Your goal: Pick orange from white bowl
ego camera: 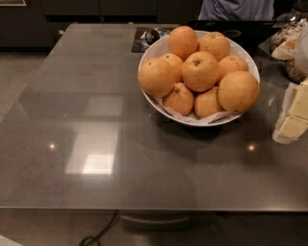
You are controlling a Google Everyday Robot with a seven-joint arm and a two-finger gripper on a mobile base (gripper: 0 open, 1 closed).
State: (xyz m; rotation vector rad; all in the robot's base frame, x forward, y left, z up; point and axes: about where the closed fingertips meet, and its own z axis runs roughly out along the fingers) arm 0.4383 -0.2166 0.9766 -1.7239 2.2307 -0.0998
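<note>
The white bowl (149, 53) stands on the grey table at the back right, lined with crinkled white paper and piled with several oranges. The orange (199, 72) with a dark brown stem scar lies on top in the middle of the pile. A large speckled orange (238, 91) sits at the right front, another large orange (156, 77) at the left, and a smaller one with a stem nub (179, 98) at the front. My gripper (292, 115) is a pale cream shape at the right edge, right of the bowl, apart from it and partly cut off.
The grey table (96, 144) reaches its front edge low in the view. A dark mat with a small object (147, 38) lies behind the bowl. Packaged items (288, 43) stand at the back right. A person (236, 9) is behind the table. A cable (98, 233) lies on the floor.
</note>
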